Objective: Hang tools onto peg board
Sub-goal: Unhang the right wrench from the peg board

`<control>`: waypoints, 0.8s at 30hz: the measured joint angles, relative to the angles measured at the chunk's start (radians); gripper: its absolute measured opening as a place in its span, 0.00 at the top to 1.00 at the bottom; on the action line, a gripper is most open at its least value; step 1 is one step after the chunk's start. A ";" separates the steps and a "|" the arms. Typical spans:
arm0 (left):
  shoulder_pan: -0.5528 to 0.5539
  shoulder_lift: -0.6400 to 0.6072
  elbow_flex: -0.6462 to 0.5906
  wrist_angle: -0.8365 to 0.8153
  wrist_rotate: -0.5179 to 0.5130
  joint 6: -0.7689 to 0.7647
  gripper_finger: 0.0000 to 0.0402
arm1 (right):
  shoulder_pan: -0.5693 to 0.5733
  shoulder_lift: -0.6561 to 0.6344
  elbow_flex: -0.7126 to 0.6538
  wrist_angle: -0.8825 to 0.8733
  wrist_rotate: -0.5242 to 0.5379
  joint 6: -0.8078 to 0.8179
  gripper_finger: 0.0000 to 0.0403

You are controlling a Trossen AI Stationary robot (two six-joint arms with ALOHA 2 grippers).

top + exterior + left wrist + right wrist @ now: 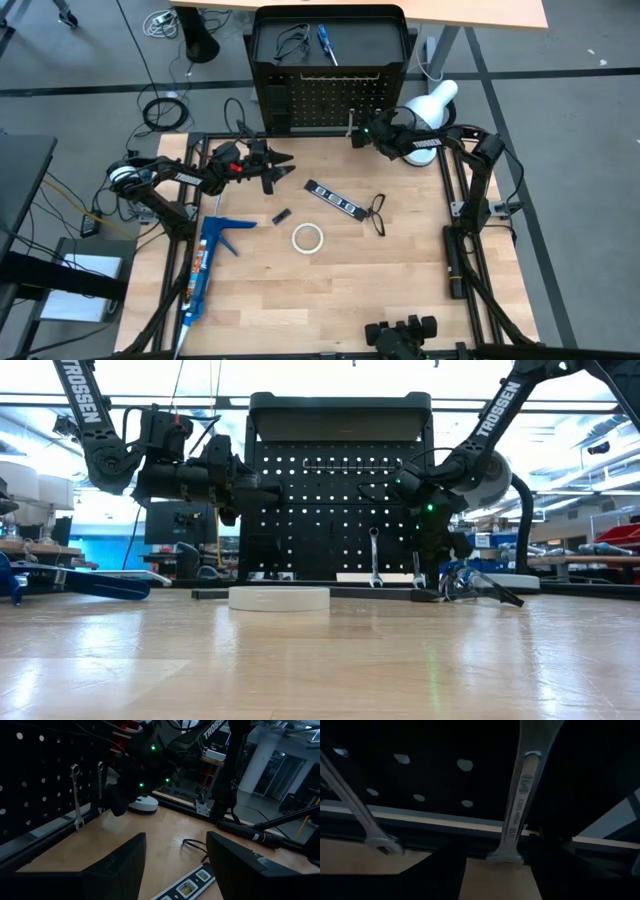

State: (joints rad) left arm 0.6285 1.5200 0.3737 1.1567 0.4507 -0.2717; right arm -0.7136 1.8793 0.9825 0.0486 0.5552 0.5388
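The black peg board (325,100) stands upright at the table's far edge. Two silver wrenches hang on it: one (374,556) by its upper ring end (75,769), the other (520,795) to its right. My right gripper (497,875) is open at the board, with a finger on either side of the second wrench's lower end (505,856), apart from it. My left gripper (175,865) is open and empty above the table's far left (278,170). The black strip with white marks (333,198), a pair of black-framed glasses and the white tape ring (307,237) lie on the table.
A tray on top of the board holds a blue-handled screwdriver (326,42) and black wire loops (290,40). A blue caulking gun (205,262) lies at the near left, with a small black piece (282,215) nearby. A white desk lamp (435,105) stands at the far right.
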 joint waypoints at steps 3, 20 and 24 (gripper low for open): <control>0.000 0.000 0.000 0.003 0.015 -0.002 0.47 | 0.005 0.000 0.000 -0.010 -0.015 0.000 0.49; 0.000 0.000 0.000 0.003 0.019 -0.002 0.47 | 0.105 0.001 -0.001 -0.023 0.116 0.073 0.49; 0.000 0.000 0.000 0.004 0.017 -0.002 0.47 | 0.142 0.001 -0.015 -0.005 0.169 0.154 0.49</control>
State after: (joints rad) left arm 0.6288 1.5200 0.3737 1.1603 0.4676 -0.2741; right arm -0.5713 1.8801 0.9679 0.0439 0.7246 0.6925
